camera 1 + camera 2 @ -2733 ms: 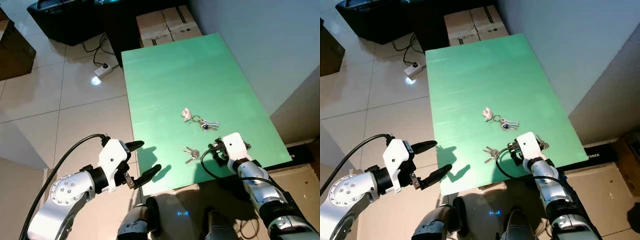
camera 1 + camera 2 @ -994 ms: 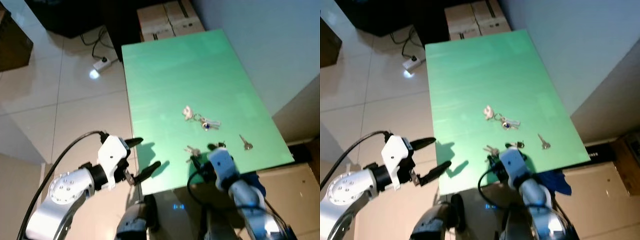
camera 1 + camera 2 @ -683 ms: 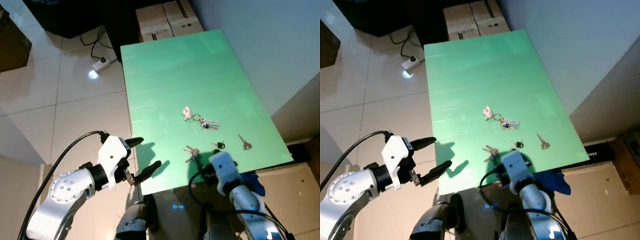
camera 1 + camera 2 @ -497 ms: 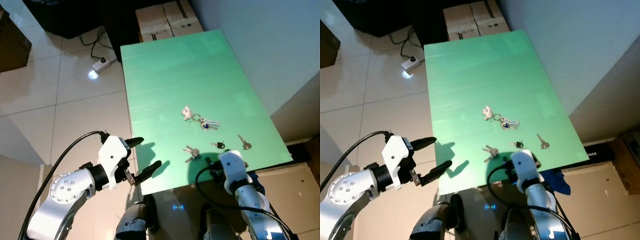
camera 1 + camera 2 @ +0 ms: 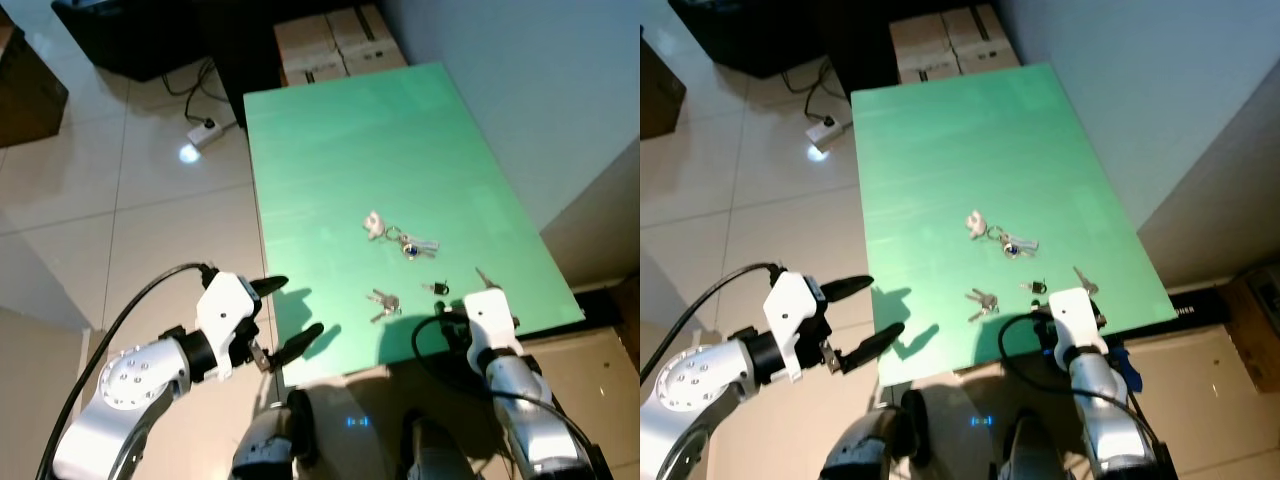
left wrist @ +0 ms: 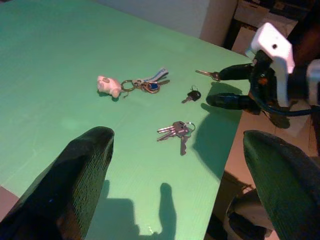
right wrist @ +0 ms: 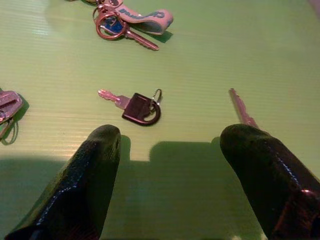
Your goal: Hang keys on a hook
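Flanking black-headed key (image 7: 134, 106): keyring bunch (image 7: 131, 19), loose key (image 7: 242, 108).

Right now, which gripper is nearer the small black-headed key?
Right. The right gripper hovers at the table's near edge with the black-headed key just ahead of its open fingers. The left gripper is off the table's left edge.

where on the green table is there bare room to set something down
The far half of the green table, from the cardboard boxes down to the pig keychain bunch, is bare, as is the left strip. It is crowded at the near right: key bunch, black-headed key, single key, open right claw.
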{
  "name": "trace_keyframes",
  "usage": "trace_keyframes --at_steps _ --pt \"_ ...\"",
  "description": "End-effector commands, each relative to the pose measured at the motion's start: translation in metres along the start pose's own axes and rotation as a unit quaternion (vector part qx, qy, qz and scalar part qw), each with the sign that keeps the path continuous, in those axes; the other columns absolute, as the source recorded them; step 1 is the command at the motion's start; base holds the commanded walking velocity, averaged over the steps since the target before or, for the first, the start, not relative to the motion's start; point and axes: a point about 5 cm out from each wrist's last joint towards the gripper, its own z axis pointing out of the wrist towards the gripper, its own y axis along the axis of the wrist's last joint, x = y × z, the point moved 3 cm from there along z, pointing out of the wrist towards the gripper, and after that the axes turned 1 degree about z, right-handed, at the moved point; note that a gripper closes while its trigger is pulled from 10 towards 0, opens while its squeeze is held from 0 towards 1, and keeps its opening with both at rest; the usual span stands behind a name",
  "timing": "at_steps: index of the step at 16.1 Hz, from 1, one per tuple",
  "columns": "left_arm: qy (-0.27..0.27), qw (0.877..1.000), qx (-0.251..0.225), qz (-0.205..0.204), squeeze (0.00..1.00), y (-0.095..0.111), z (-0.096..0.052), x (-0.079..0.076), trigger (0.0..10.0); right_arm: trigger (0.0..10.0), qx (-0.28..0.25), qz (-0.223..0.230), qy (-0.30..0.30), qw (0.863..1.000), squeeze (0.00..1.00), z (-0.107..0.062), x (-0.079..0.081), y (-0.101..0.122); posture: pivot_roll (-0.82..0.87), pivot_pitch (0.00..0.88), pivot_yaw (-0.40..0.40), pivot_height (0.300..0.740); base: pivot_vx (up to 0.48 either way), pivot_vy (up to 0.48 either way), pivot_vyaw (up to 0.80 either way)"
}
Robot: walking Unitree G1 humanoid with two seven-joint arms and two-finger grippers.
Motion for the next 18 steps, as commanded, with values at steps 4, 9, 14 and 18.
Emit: trace_keyframes --at_steps 4,9,14,18 --pt "-0.008 1.000 0.008 0.004 0.00 -0.001 -0.005 -0.001 10.0 10.0 -0.008 0.007 0.029 1.000 0.00 0.010 -0.002 -0.001 0.09 0.282 0.145 0.740 0.000 0.000 0.00" --pt "-0.016 1.000 0.005 -0.003 0.00 0.001 -0.005 -0.004 10.0 10.0 -0.005 -0.012 0.063 0.998 0.00 0.025 0.009 0.002 0.10 0.297 0.148 0.740 0.000 0.000 0.00" --pt "-0.035 0.999 -0.003 -0.011 0.00 0.005 -0.006 -0.009 10.0 10.0 0.003 -0.019 0.075 0.997 0.00 0.033 0.016 0.003 0.11 0.303 0.142 0.740 0.000 0.000 0.00" --pt "-0.033 0.999 -0.001 -0.011 0.00 0.006 -0.008 -0.009 10.0 10.0 0.010 -0.007 0.071 0.997 0.00 0.036 0.020 0.001 0.11 0.304 0.146 0.740 0.000 0.000 0.00"
